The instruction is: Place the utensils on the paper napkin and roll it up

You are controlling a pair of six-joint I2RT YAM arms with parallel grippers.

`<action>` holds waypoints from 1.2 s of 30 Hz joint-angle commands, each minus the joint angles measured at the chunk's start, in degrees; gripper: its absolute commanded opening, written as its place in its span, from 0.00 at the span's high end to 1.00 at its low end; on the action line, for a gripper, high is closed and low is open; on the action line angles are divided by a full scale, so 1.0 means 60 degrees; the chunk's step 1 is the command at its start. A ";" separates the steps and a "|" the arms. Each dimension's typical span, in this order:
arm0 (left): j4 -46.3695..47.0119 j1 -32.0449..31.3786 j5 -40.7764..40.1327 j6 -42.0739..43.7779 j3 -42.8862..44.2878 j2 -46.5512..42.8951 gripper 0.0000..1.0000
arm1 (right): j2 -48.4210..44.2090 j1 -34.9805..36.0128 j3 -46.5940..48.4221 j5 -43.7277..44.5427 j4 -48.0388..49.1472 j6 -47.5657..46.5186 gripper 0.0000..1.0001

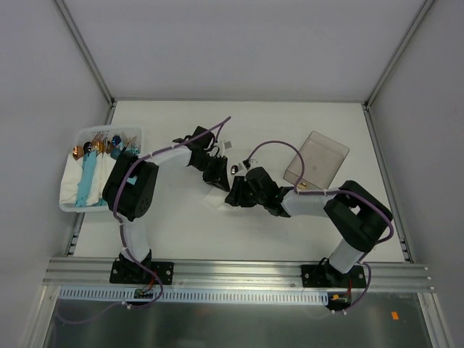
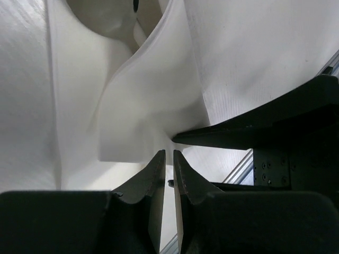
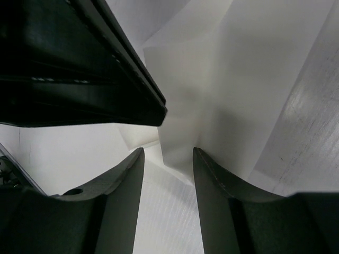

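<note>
White desk (image 1: 290,123) inside pale grey walls (image 1: 217,43). At 9 o'clock, white rectangular tray (image 1: 69,206) with slim coppery utensils (image 1: 101,145); at 2 o'clock, clear plastic box (image 1: 319,156). At centre, thin white paper napkin (image 2: 148,106), partly lifted. Left jaws narrowed to a slit, pinching its raised fold. Right jaws half open, astride a napkin corner at their 12 o'clock, not clamped.

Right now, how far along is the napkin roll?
Done: the paper napkin is out mid-table with both arms on it. In hand: the left gripper pinches its lifted, curling edge; the right gripper is open astride a fold. Left: no tight roll yet. Utensils unconfirmed; a rounded pale shape above the fold may be one.
</note>
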 commanded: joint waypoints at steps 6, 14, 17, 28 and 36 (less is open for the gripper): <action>0.0344 -0.0142 0.0000 -0.0260 0.0076 0.0746 0.89 | -0.0205 -0.0105 -0.0477 0.0127 -0.1247 0.0007 0.54; 0.0330 -0.0157 -0.0747 0.0120 -0.0247 0.1200 0.90 | -0.2445 -0.0456 -0.0667 -0.0049 -0.1510 0.0183 0.53; 0.0315 -0.0142 -0.0938 0.0252 -0.0305 0.1259 0.90 | -0.3310 -0.0866 -0.0536 -0.0311 -0.1803 0.0095 0.53; 0.0271 -0.0391 -0.1011 0.0706 -0.0174 0.0908 0.89 | -0.2361 -0.1248 -0.0066 -0.1615 -0.1673 -0.0228 0.75; 0.0184 -0.0552 -0.1231 0.0941 -0.0086 0.0980 0.90 | -0.0940 -0.1262 -0.0329 -0.2129 -0.0867 -0.0007 0.79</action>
